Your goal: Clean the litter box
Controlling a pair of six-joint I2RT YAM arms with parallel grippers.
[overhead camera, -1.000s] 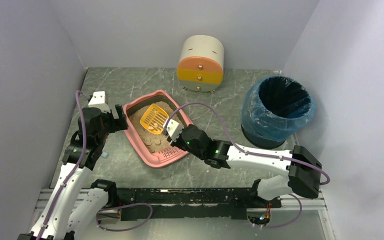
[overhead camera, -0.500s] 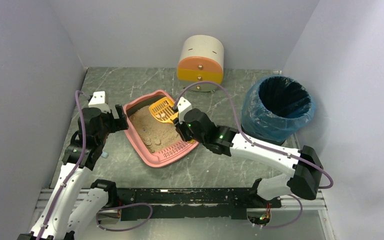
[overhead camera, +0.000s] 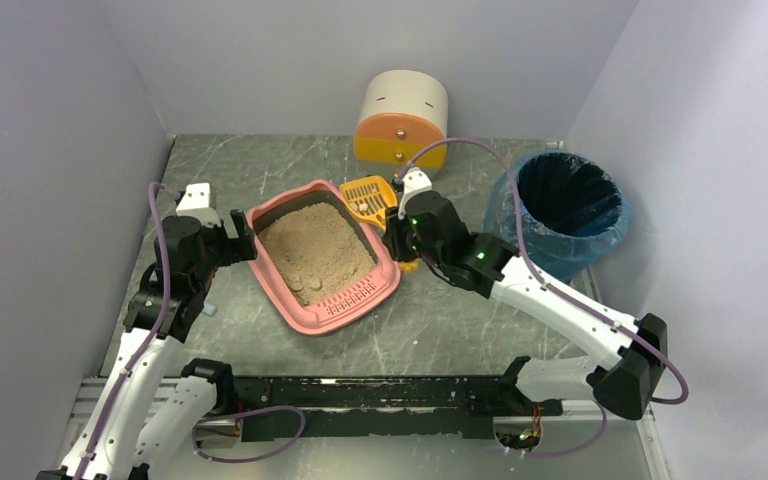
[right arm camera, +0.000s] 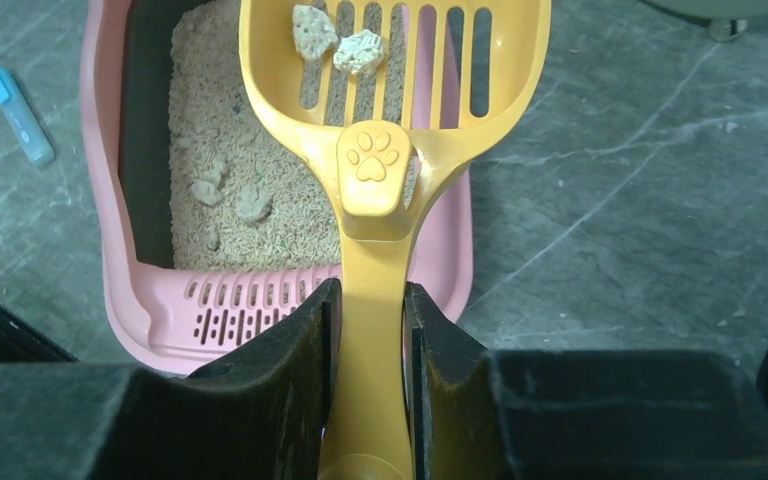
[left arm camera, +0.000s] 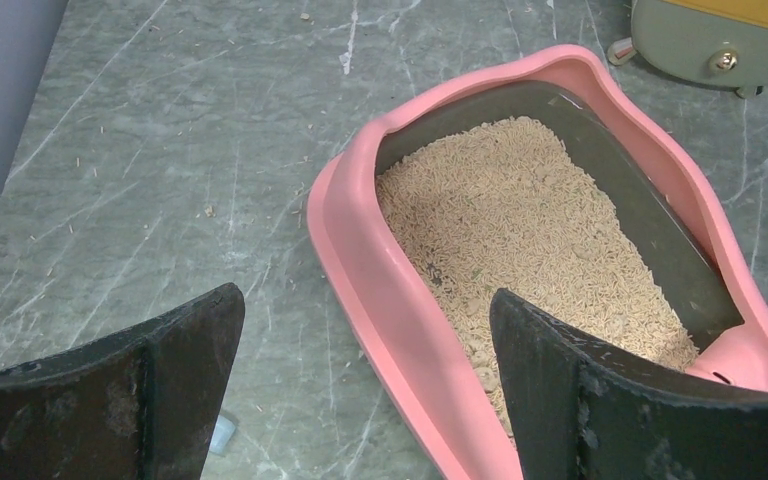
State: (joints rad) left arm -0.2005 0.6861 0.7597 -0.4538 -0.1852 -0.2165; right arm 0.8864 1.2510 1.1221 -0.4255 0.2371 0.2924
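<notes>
Since a second ago the right gripper [overhead camera: 397, 235] has lifted the yellow scoop [overhead camera: 368, 195] from over the litter to just past the far right corner of the litter box [overhead camera: 335, 318]. The box lies on the table between the arms, its slotted ledge nearest their bases, with several clumps still in the litter [right arm camera: 230, 195]. At the box's left rim the left gripper [left arm camera: 365, 310] hangs spread wide and empty; whether it touches the rim I cannot tell. The right fingers are clenched on the scoop's handle, with two clumps [right arm camera: 338, 40] on the slats. Well right of the box stands the blue-lined bin [overhead camera: 560, 215].

Those clumps lie loose, so a tilt or jerk on the way to the bin could drop them onto the table. The right arm stretches far forward, its wrist turned back toward the box.
</notes>
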